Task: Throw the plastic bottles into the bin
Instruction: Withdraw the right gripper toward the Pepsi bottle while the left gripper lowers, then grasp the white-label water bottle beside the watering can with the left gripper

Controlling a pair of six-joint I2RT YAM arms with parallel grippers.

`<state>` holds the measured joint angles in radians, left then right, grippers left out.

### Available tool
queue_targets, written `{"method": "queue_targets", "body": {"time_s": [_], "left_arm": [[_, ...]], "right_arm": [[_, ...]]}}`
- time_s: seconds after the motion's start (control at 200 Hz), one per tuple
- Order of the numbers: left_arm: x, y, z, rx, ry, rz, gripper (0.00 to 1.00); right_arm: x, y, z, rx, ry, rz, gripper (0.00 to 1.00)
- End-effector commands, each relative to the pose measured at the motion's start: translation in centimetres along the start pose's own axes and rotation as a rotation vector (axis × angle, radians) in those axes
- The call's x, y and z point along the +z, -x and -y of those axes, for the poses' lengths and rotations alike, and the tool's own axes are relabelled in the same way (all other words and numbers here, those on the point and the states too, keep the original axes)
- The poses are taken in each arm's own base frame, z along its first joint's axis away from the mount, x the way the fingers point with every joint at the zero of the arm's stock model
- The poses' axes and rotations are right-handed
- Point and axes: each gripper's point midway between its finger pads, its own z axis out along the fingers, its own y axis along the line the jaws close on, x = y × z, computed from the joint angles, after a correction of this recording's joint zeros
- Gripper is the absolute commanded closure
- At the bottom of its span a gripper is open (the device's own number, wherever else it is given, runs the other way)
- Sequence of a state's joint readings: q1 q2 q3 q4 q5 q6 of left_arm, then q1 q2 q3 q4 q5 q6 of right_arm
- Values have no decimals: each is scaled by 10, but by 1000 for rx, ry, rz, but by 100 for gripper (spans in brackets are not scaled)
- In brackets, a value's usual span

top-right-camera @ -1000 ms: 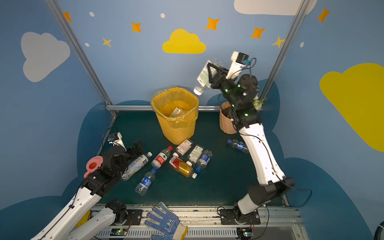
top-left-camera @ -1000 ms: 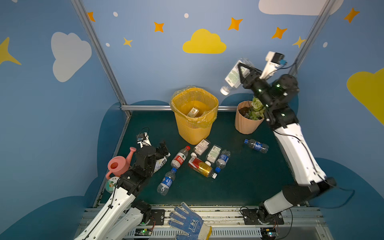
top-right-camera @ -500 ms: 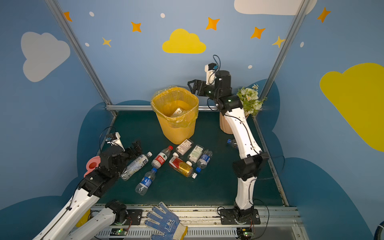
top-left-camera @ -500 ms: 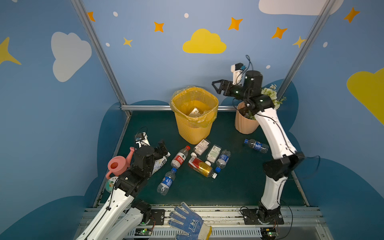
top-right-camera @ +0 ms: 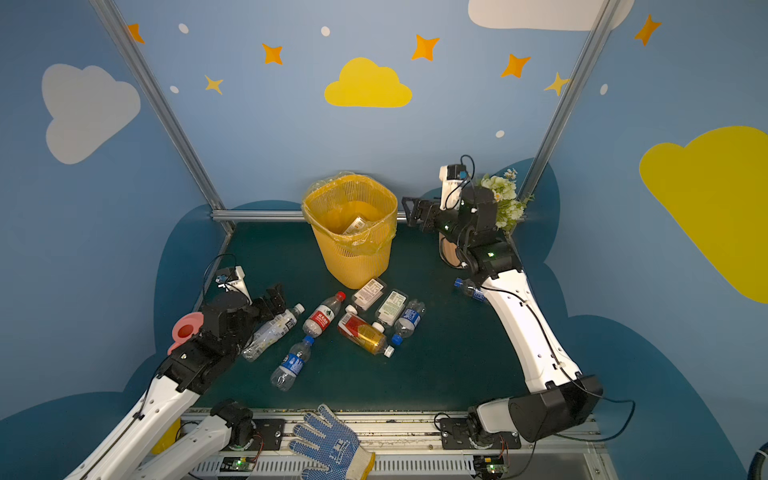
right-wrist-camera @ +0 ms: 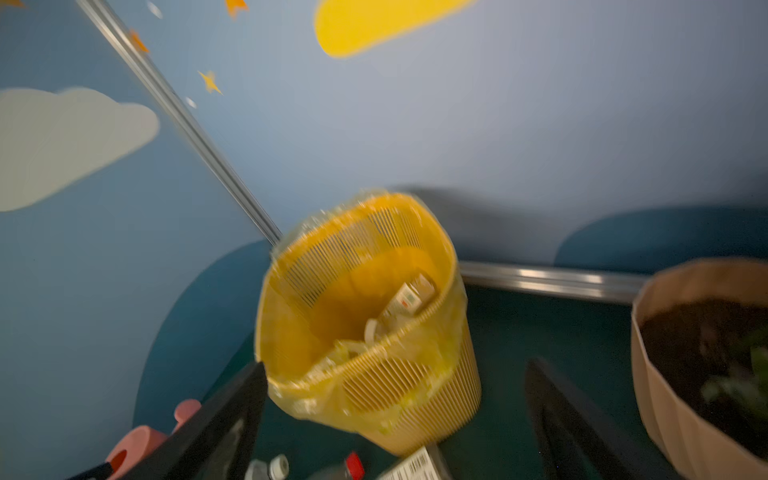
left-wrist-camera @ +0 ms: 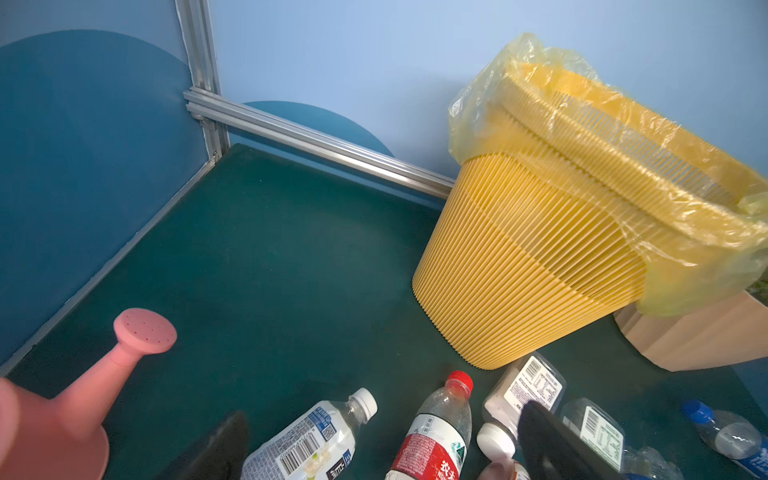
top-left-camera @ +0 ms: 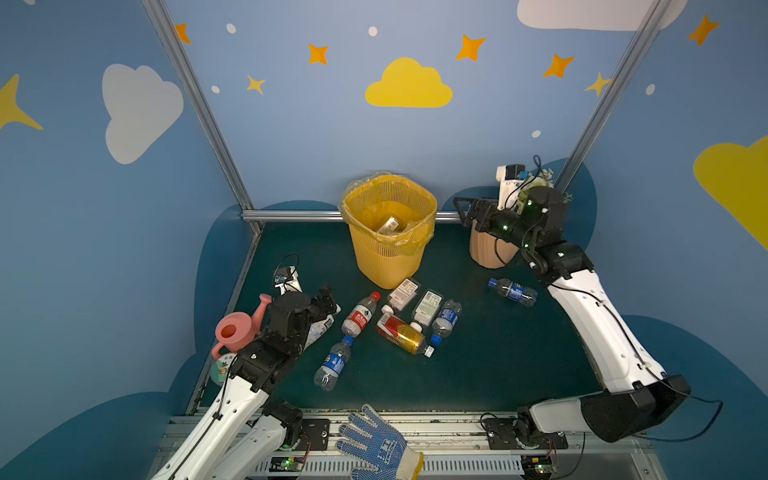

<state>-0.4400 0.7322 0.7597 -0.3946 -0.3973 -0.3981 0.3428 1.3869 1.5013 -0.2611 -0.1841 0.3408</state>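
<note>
The yellow slatted bin (top-left-camera: 388, 249) (top-right-camera: 351, 253) stands at the back of the mat, with bottles lying inside it (right-wrist-camera: 409, 297). Several plastic bottles lie in front of it: a red-labelled one (top-left-camera: 360, 316), an amber one (top-left-camera: 402, 334), and blue-labelled ones (top-left-camera: 333, 362). One more bottle (top-left-camera: 513, 291) lies alone at the right. My left gripper (top-left-camera: 326, 300) (left-wrist-camera: 382, 444) hangs open just over a white-capped barcoded bottle (top-right-camera: 272, 330) (left-wrist-camera: 309, 442). My right gripper (top-left-camera: 467, 212) (right-wrist-camera: 395, 399) is open and empty, level with the bin's rim on its right.
A peach flower pot (top-left-camera: 486, 253) with flowers stands behind my right wrist. A pink watering can (top-left-camera: 237, 330) and a small green-lidded jar (top-left-camera: 220, 368) sit at the left edge. A blue-dotted glove (top-left-camera: 374, 446) lies on the front rail.
A second ago my right gripper held a white-labelled bottle high above the bin. It has opened, the bottle is gone from it, and the arm has come down beside the rim. Left arm unmoved.
</note>
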Motion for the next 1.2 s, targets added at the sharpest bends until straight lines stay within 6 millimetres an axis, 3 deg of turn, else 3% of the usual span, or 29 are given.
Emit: {"method": "queue_targets", "body": {"time_s": [0.0,0.175,0.36,0.816,1.196], "left_arm": [[2,-4,-8,19,58,-41,0],[13,-26,-22,77,157,-172,0],[29,-63,-37,74,211,-353,0],[46,-129,-65,34,268,-664,0],[44,-152,-80,67,321,-739,0]], "right_arm": [[-10,-34,25,77,-75,-45,6],[-21,-94,62,167,-171,-137,6],[-38,-123,88,239,-249,-163,6],[-51,-149,117,327,-314,-186,6],[-51,-159,132,374,-326,-201,5]]}}
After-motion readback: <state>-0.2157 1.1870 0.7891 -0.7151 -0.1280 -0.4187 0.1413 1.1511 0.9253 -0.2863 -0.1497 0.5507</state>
